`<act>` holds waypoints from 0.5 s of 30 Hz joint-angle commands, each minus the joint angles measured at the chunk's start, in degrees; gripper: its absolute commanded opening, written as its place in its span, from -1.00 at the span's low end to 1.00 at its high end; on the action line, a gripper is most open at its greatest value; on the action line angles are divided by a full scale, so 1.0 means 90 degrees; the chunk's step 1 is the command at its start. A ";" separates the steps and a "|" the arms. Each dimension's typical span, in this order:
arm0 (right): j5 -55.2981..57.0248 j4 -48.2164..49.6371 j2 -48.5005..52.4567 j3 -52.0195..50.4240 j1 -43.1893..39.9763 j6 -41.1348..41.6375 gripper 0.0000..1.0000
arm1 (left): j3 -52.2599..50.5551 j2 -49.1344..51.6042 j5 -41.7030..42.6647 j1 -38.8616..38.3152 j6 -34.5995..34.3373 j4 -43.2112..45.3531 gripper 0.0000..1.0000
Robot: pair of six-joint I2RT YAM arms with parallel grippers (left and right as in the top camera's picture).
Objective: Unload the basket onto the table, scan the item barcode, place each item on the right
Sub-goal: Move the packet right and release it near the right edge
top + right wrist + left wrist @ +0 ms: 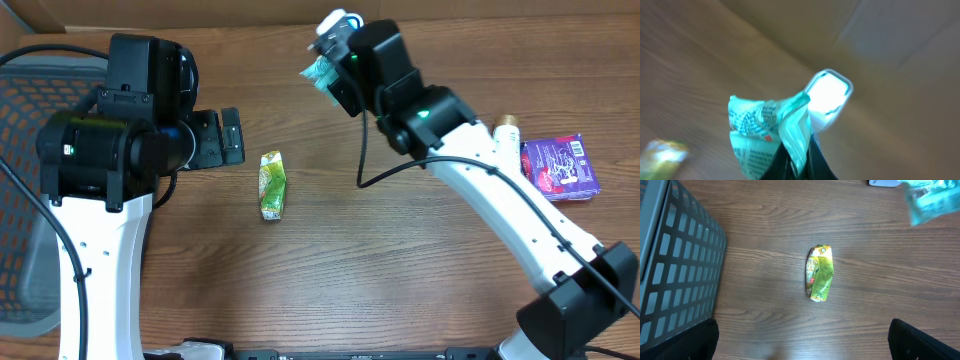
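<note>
Overhead: left gripper point(218, 138) spread wide and empty above the table point(400, 270), beside the mesh basket point(40, 90). A green-yellow packet point(272, 185) lies flat just right of it. The right arm point(500, 200) carries the teal packet point(320, 72) close to the white scanner point(335, 20) at the far edge. A purple packet point(560, 168) lies at far right.

Left wrist: fingers point(925, 340) at the bottom corners, far apart; the green-yellow packet is untouched.

Right wrist: right gripper point(799, 162) pinched tight on the crumpled teal packet, with the scanner just behind.
</note>
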 commanded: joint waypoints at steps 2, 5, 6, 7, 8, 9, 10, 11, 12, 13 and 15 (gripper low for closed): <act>-0.1115 -0.0457 0.0112 -0.0024 -0.0364 0.3021 -0.92 | 0.0019 -0.0010 -0.0015 -0.0002 -0.0090 0.0002 0.99; -0.1105 -0.0969 0.0134 -0.0066 -0.0607 0.3755 -0.92 | 0.0019 -0.0010 -0.0015 -0.0002 -0.0090 0.0002 0.99; -0.1078 -0.1115 0.0134 -0.0102 -0.0687 0.3827 -0.92 | 0.0019 -0.0010 -0.0015 -0.0002 -0.0090 0.0002 0.99; -0.1039 -0.1285 0.0134 -0.0138 -0.0780 0.3876 -0.92 | 0.0019 -0.0010 -0.0015 -0.0002 -0.0090 0.0002 0.99; -0.0903 -0.1530 0.0136 -0.0170 -0.0903 0.4029 -0.93 | 0.0019 -0.0010 -0.0015 -0.0002 -0.0090 0.0002 0.99; -0.0746 -0.1744 0.0136 -0.0214 -0.1030 0.4240 -0.93 | 0.0019 -0.0010 -0.0015 -0.0002 -0.0090 0.0002 0.99; -0.0527 -0.1987 0.0136 -0.0272 -0.1197 0.4571 -0.93 | 0.0019 -0.0010 -0.0015 -0.0002 -0.0090 0.0002 0.99; -0.0333 -0.2200 0.0136 -0.0328 -0.1350 0.4894 -0.93 | 0.0019 -0.0010 -0.0015 -0.0002 -0.0090 0.0002 0.99; -0.0141 -0.2397 0.0136 -0.0393 -0.1508 0.5224 -0.93 | 0.0019 -0.0010 -0.0015 -0.0002 -0.0090 0.0002 0.99; 0.0044 -0.2596 0.0136 -0.0469 -0.1707 0.5629 -0.92 | 0.0019 -0.0010 -0.0015 -0.0002 -0.0090 0.0002 0.99; 0.0219 -0.2844 0.0136 -0.0610 -0.2067 0.6348 -0.93 | 0.0019 -0.0010 -0.0015 -0.0002 -0.0090 0.0002 0.99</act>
